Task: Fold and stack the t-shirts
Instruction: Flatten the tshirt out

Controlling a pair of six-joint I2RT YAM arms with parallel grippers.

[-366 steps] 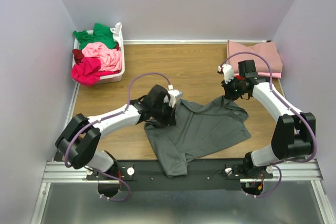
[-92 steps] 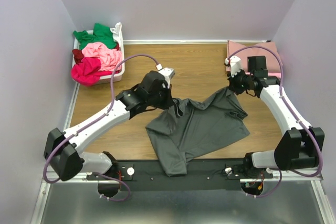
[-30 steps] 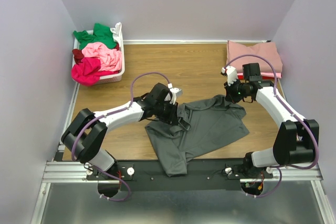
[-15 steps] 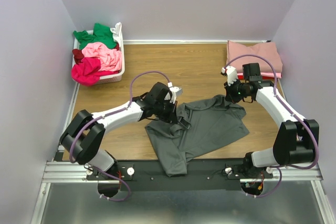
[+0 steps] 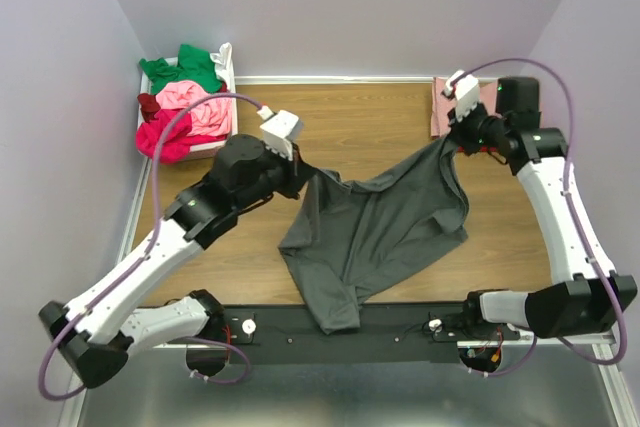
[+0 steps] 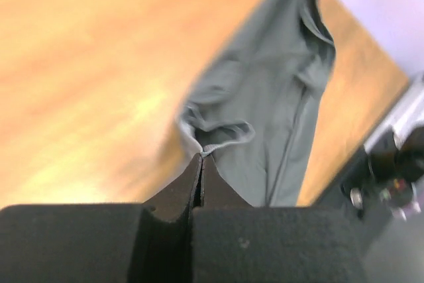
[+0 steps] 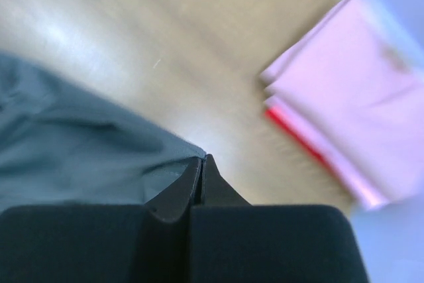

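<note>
The dark grey t-shirt (image 5: 375, 232) hangs lifted between both grippers, its lower part draping over the table's front edge. My left gripper (image 5: 300, 169) is shut on its left upper corner; the cloth shows past the tips in the left wrist view (image 6: 265, 124). My right gripper (image 5: 452, 142) is shut on the shirt's right upper corner (image 7: 79, 144). A folded dusty rose shirt (image 5: 442, 107) on a red one lies at the back right, also in the right wrist view (image 7: 344, 84). Green (image 5: 185, 67), light pink (image 5: 195, 107) and magenta (image 5: 165, 137) shirts fill the basket.
The white plastic basket (image 5: 232, 77) stands at the back left corner. Purple walls close in the wooden table (image 5: 360, 122) on three sides. The black rail (image 5: 390, 332) with the arm bases runs along the front edge.
Both arms have risen and spread apart, lifting the grey shirt's upper edge off the table. The left gripper moved up and left, the right gripper up and back toward the folded stack.
</note>
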